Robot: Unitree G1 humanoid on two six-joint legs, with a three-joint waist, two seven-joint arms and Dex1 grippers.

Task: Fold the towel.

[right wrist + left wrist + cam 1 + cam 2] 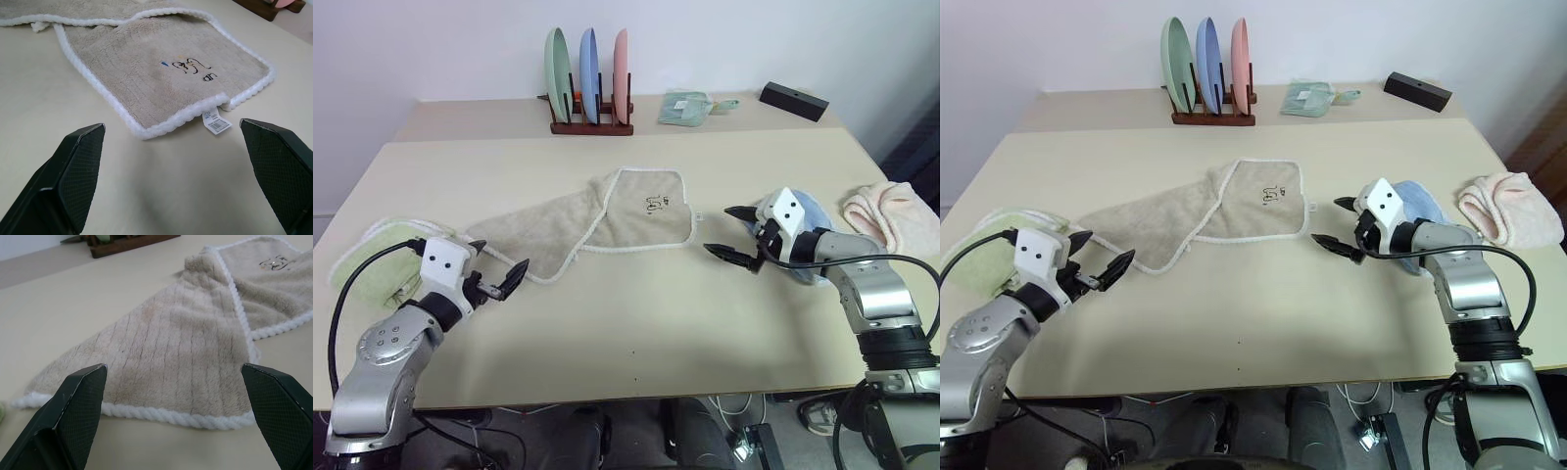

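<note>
Both tools stand spread wide and grasp nothing: the left tool (pixel 492 269) hovers just short of the towel's near left corner, and the right tool (pixel 732 233) hangs just beside the towel's right end, near its little white label. As I judge it, the folding is barely begun, if at all. No neat fold shows, and both ends are still to be grasped and brought together.

The towel (pixel 592 227) lies in the middle of the tabletop (pixel 636 323), stretched slantwise from the near left to the far right. It is beige terry cloth with a whitish corded edging. Its right part lies flat and shows a small dark embroidered mark (pixel 657 203). Towards the middle the cloth is bunched and one edge is turned over on itself, so the strip is twisted rather than squarely spread. The left end tapers to a flat corner.
</note>
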